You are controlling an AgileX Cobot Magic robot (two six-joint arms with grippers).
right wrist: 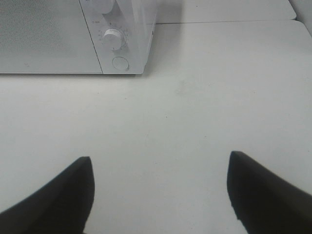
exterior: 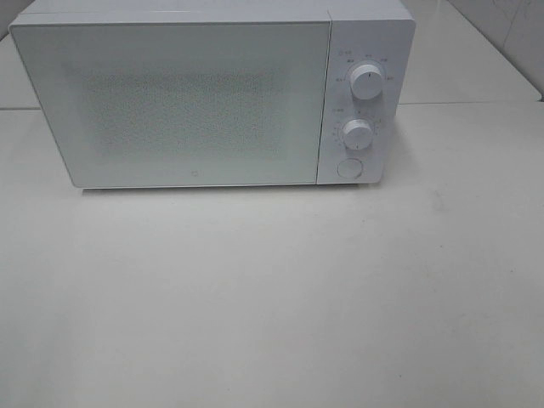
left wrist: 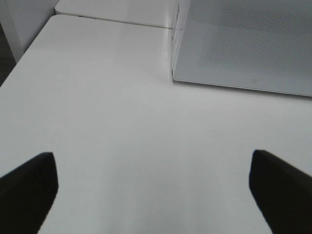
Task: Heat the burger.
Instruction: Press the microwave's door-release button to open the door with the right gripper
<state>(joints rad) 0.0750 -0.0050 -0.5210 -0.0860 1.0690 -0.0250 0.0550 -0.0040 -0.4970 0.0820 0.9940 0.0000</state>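
Observation:
The burger is out of view in all frames. A white microwave [exterior: 212, 93] stands at the back of the white table [exterior: 272, 289] with its door shut; it also shows in the left wrist view [left wrist: 243, 48] and the right wrist view [right wrist: 73, 36]. My left gripper [left wrist: 153, 192] is open and empty above bare table, to the front left of the microwave. My right gripper [right wrist: 158, 192] is open and empty above bare table, to the front right of the microwave. Neither gripper shows in the exterior high view.
The microwave's panel has two round knobs [exterior: 367, 82] [exterior: 357, 133] and a round door button [exterior: 349, 167] on its right side. The lower knob [right wrist: 113, 38] and button [right wrist: 120, 63] show in the right wrist view. A table seam [left wrist: 122, 22] runs behind the microwave.

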